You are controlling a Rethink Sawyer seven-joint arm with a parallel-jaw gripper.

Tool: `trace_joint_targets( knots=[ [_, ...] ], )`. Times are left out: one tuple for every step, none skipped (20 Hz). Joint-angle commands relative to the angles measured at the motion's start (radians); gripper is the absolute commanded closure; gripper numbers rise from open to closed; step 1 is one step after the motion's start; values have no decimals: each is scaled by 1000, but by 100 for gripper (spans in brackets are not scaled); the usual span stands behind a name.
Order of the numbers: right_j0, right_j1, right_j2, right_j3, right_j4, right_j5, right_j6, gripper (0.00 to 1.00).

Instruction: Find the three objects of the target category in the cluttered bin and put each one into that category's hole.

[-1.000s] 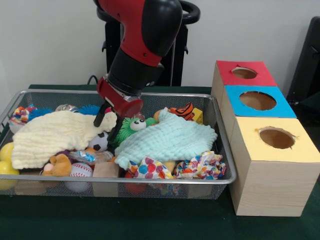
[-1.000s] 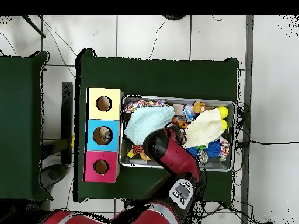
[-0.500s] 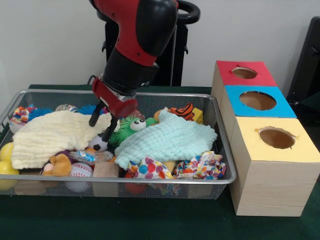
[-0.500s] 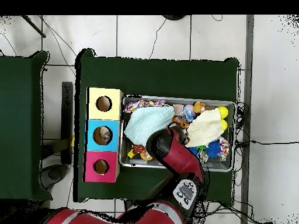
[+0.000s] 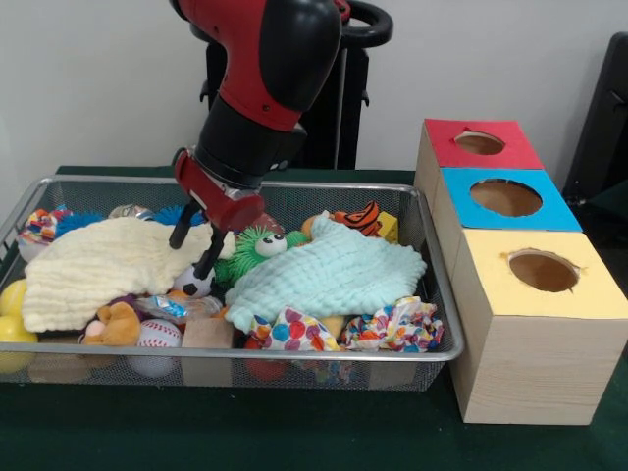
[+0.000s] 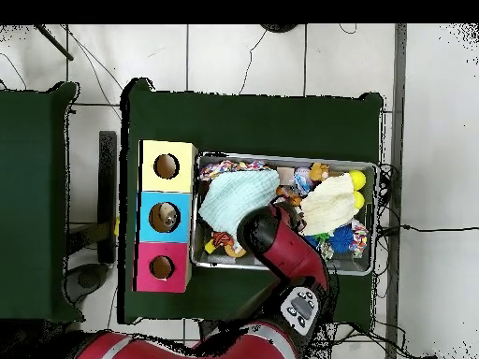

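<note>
The wire bin (image 5: 324, 356) holds a heap of toys and cloths. My gripper (image 5: 193, 250) hangs open and empty over the right edge of the cream-yellow cloth (image 5: 108, 265), just above a small soccer ball (image 5: 194, 283). A green fuzzy toy (image 5: 257, 245) sits to its right, partly under the mint cloth (image 5: 329, 275). At the right stand three wooden boxes with holes: red (image 5: 481, 144), blue (image 5: 505, 196), yellow (image 5: 542, 270). In the overhead view my arm (image 6: 281, 248) covers the gripper and the bin's middle (image 6: 367, 168).
In the bin there are also a tiger toy (image 5: 361, 218), a baseball (image 5: 157, 336), a teddy bear (image 5: 116, 324), a wooden block (image 5: 208, 334), yellow balls (image 5: 12, 299) and two bright patterned cloths (image 5: 289, 329) (image 5: 397, 326). More small items lie half hidden under the cloths.
My gripper has shifted slightly left in the front view, still at the yellow cloth's edge. It stays open. The objects have not moved.
</note>
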Motion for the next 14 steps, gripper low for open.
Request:
trace_joint_targets(
  knots=[
    [-15, 51, 90, -105, 48, 56, 198, 0],
    [-10, 59, 84, -107, 52, 60, 201, 0],
    [-1, 71, 70, -115, 58, 70, 203, 0],
    [6, 78, 59, -119, 62, 81, 205, 0],
    [8, 78, 57, -122, 62, 84, 204, 0],
    [9, 79, 54, -124, 62, 87, 203, 0],
    [12, 76, 55, -122, 62, 91, 204, 0],
    [14, 72, 56, -121, 62, 94, 205, 0],
    [15, 66, 59, -120, 62, 96, 207, 0],
    [14, 64, 62, -121, 61, 96, 207, 0],
    [13, 66, 64, -127, 62, 97, 207, 0],
    [12, 69, 66, -133, 64, 98, 206, 0],
    [12, 75, 69, -138, 66, 92, 208, 0],
    [11, 77, 71, -138, 67, 89, 209, 0]
  ],
)
